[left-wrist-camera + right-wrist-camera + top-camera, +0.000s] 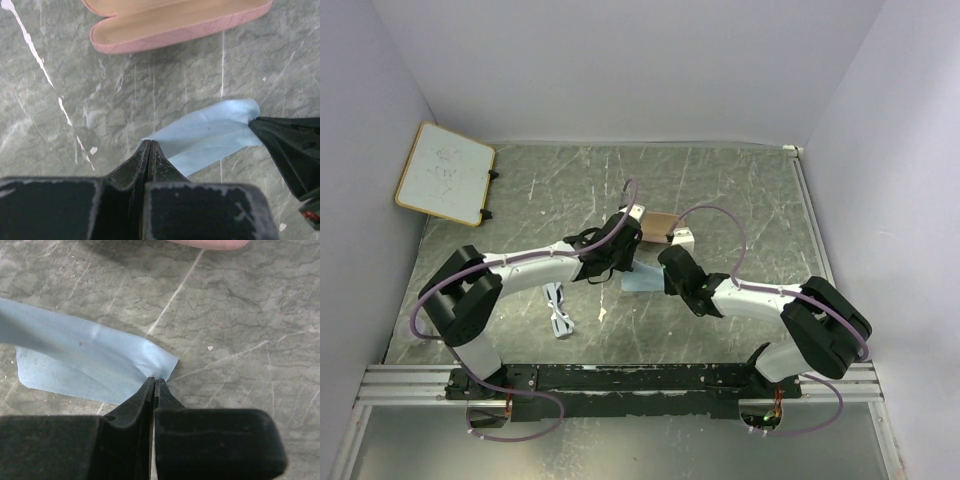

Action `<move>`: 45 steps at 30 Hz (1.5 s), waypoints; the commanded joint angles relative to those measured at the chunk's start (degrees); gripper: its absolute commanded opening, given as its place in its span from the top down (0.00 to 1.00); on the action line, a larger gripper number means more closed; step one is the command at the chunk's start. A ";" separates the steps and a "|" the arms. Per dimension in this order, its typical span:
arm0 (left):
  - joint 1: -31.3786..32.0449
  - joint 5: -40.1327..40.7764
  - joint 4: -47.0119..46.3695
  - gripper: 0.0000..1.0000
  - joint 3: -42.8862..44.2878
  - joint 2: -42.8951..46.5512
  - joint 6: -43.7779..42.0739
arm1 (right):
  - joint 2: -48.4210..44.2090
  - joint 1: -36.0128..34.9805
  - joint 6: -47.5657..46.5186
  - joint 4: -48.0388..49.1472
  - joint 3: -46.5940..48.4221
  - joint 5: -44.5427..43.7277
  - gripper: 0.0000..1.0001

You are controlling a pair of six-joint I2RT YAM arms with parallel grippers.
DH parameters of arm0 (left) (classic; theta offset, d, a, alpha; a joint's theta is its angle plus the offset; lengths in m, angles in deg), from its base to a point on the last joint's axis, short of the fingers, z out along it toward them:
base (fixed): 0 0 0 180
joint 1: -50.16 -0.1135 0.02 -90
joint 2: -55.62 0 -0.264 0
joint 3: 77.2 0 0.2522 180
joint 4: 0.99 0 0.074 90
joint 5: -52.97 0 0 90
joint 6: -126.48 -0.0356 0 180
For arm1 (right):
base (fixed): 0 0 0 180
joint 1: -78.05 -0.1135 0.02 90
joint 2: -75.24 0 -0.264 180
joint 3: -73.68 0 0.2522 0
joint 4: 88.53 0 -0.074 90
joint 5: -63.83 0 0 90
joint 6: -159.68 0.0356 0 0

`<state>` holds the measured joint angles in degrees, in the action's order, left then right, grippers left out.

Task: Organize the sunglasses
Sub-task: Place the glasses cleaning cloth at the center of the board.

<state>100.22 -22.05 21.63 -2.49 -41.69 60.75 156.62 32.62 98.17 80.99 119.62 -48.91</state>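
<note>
The white-framed sunglasses [559, 312] lie folded on the table left of centre, apart from both grippers. My left gripper [150, 144] is shut on one corner of the light blue cloth [207, 135]. My right gripper [154, 382] is shut on the opposite corner of the cloth [80, 360]. The cloth [642, 282] hangs stretched between them just above the table. The open tan-pink case [170, 22] lies just beyond the cloth, its empty inside facing up; it also shows in the top view [657, 224]. The sunglasses are out of both wrist views.
A small whiteboard [444, 172] leans at the far left corner. Walls close in the table on the left, back and right. The arms' base rail [620, 378] runs along the near edge.
</note>
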 commanded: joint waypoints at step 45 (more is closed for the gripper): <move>0.53 -2.55 -2.43 0.65 0.57 -2.72 1.31 | 0.52 0.25 -0.67 0.49 -0.05 -2.07 0.88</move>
<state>101.23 -24.80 20.71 -4.88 -43.40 63.38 157.45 32.62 97.73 82.15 118.11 -49.15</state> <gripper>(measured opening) 0.349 0.074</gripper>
